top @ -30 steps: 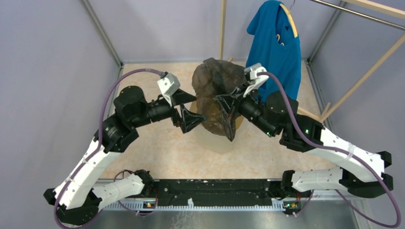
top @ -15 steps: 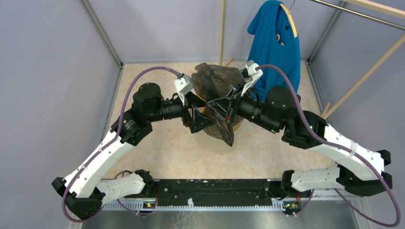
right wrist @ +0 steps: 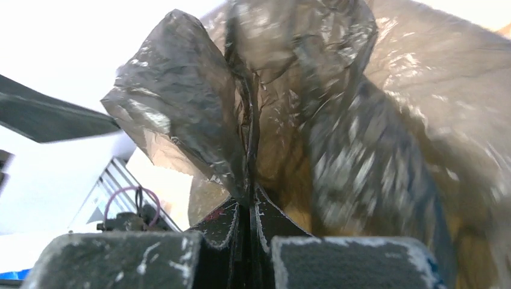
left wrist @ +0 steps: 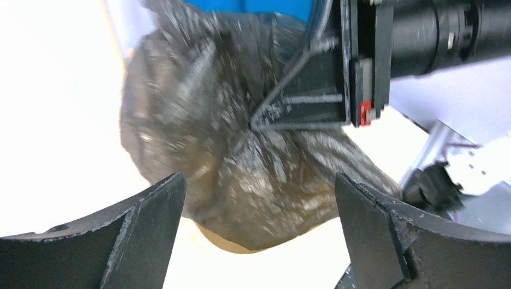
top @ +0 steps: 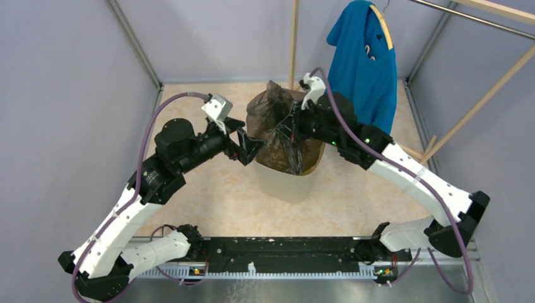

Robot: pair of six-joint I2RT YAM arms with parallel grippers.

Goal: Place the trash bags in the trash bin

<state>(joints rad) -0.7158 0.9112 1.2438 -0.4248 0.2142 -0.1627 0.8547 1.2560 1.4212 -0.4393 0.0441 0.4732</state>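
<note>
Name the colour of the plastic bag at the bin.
The trash bag is translucent dark brownish-grey, clearest in the right wrist view.

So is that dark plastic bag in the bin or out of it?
Partly in: the trash bag hangs down into the trash bin, but its top bunches above the rim, pinched in the right fingers.

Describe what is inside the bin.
The bag sits partly inside the bin, bulging above its rim, pinched by the right claw. The bag covers the bin's floor, so anything beneath is unseen.
</note>
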